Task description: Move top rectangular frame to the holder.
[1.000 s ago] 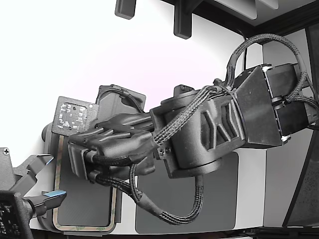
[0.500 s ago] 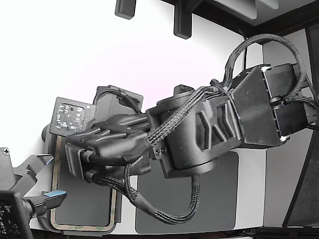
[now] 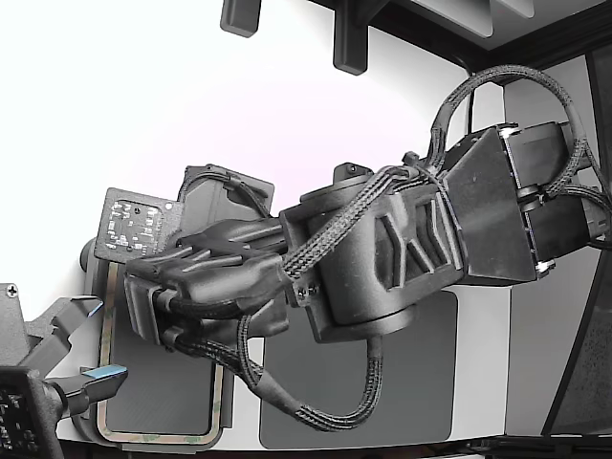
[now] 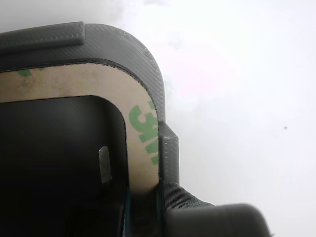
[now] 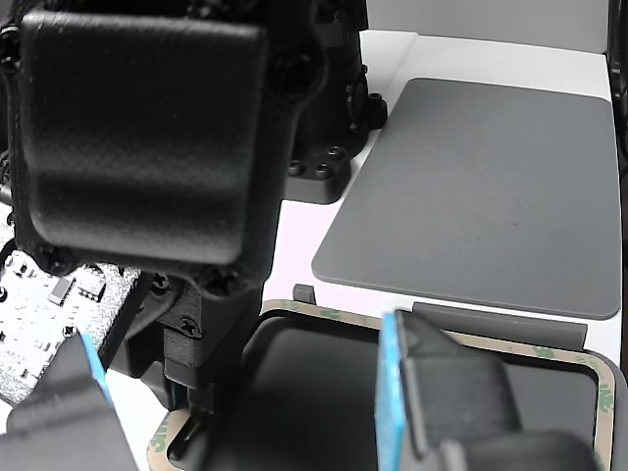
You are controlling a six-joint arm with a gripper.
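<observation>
Arm low over the frame (image 3: 113,316) seated in the holder (image 4: 148,64) at the exterior view's left.
The tan, green-mottled frame lies inside the light grey holder's raised edge on the white worktop (image 5: 432,49). The dark grey mat (image 5: 481,186) lies just beside it, toward the exterior view's right. The gripper (image 5: 196,402) touches down at the frame's edge; whether its jaws are open or closed I cannot tell.

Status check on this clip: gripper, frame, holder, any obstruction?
Gripper down at frame edge, jaw state unreadable. Frame lying in the grey holder. Nothing seen blocking.
</observation>
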